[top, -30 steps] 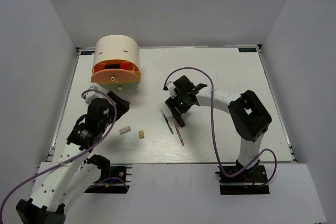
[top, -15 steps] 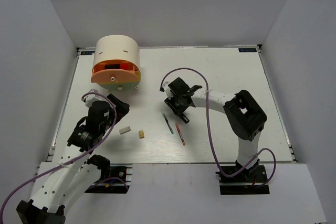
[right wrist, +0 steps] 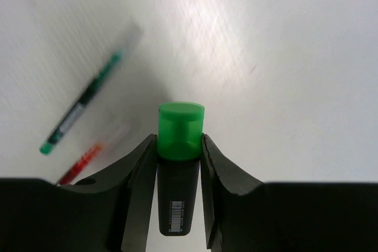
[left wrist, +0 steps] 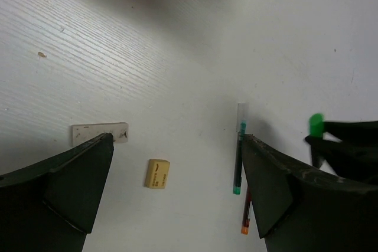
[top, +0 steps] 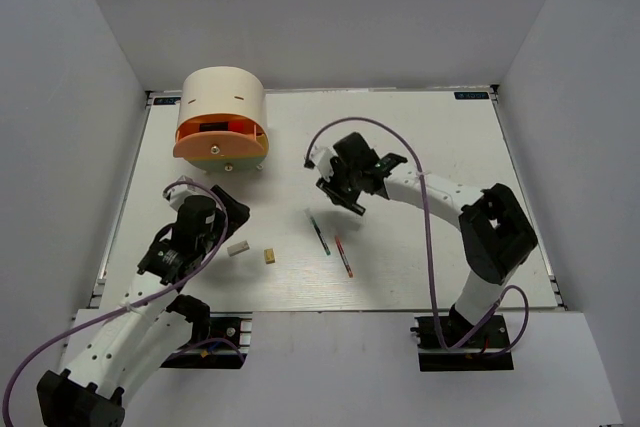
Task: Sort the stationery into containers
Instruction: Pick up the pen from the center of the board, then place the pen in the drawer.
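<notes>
My right gripper (right wrist: pixel 180 146) is shut on a black highlighter (right wrist: pixel 180 163) with a green cap, which points forward between the fingers. In the top view that gripper (top: pixel 349 197) hangs over the table's middle, just beyond a green pen (top: pixel 319 233) and a red pen (top: pixel 343 256). My left gripper (left wrist: pixel 177 196) stands wide open with nothing in it, over a tan block (left wrist: pixel 157 173), with a grey block (left wrist: pixel 99 133) by its left finger. The cream drum (top: pixel 225 97) with orange (top: pixel 220 140) and yellow trays sits at the far left.
The left wrist view also shows the green pen (left wrist: pixel 238 163), the red pen (left wrist: pixel 245 213) and the highlighter's green cap (left wrist: pixel 316 124). White walls close in the table on three sides. A purple cable loops above the right arm (top: pixel 440 192).
My right gripper has closed on the green highlighter and shifted slightly away from the pens. The left arm has edged a little toward the blocks, still open.
</notes>
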`<state>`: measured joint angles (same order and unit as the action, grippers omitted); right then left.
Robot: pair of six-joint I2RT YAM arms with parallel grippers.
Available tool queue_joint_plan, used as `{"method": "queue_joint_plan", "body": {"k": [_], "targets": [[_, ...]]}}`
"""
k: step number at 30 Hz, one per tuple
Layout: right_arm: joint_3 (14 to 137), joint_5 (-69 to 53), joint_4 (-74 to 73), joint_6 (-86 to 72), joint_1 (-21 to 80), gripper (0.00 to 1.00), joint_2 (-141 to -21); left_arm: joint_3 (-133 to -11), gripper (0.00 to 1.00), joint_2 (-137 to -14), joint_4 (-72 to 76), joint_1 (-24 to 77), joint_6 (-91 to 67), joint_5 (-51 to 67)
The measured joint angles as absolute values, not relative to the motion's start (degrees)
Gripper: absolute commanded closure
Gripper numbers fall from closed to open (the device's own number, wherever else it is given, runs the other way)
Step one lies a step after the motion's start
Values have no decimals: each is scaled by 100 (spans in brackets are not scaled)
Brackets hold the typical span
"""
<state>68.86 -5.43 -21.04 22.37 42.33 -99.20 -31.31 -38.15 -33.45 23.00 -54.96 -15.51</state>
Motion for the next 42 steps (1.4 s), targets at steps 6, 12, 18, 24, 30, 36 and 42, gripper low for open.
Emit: {"method": "queue_joint_plan", "body": {"k": [6,12,18,24,30,36,42], "targets": [[8860,-1439,-1793,2591,4121,83,-9915,-3009,0,-3728,-3242,2300,-5540,-1544],[10820,-2320,-1096,2329,4156,83,-10433,-2947,0,-3588,-3221,2300,-5559,-1544],[11456,-3000,10,1717,4289,85,-11168,-2915,0,-3546,-3210,2300,-5557,-1540],[11467,-3319,1253,1131,4460,87,-11839,-2880,0,-3610,-3199,2300,-5559,-1498],[11478,-3389,2346,692,4554,87,-12228,-2875,0,-3616,-3166,2300,-5559,-1470],[11518,-3387,2987,351,4580,87,-12442,-2873,0,-3649,-3140,2294,-5555,-1431],[11898,-3315,3214,176,4589,87,-12825,-2853,0,-3822,-3072,2283,-5537,-1345]]}}
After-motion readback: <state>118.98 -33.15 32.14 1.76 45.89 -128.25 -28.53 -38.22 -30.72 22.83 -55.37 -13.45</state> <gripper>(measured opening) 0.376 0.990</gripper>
